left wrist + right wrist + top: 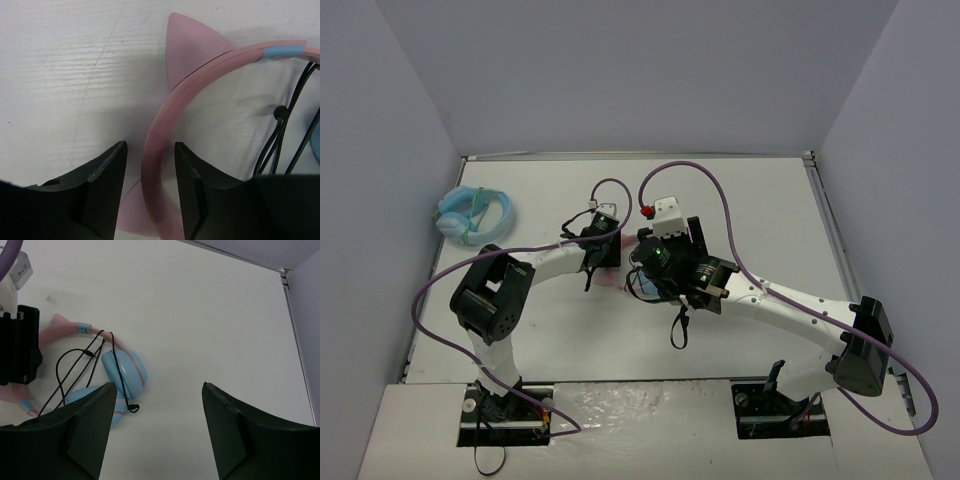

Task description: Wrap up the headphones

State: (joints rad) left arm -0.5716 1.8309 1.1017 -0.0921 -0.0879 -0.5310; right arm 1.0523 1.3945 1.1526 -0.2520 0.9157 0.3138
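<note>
The headphones (125, 372) lie on the white table with the pink cat-eared headband (165, 110) to the left and the light blue ear cups to the right. The thin black cable (75, 365) loops loosely over them. My left gripper (150, 144) is open and straddles the headband, with a gap showing on its left side. In the top view the left gripper (603, 260) is beside a pink patch of the headphones (612, 278), and the right wrist hides the remainder. My right gripper (159, 385) is wide open and empty, above the table just right of the ear cups.
An all-light-blue looped item (475, 212) lies at the far left by the wall. Purple robot cables (720, 200) arc over the table's middle. White walls enclose the table on three sides.
</note>
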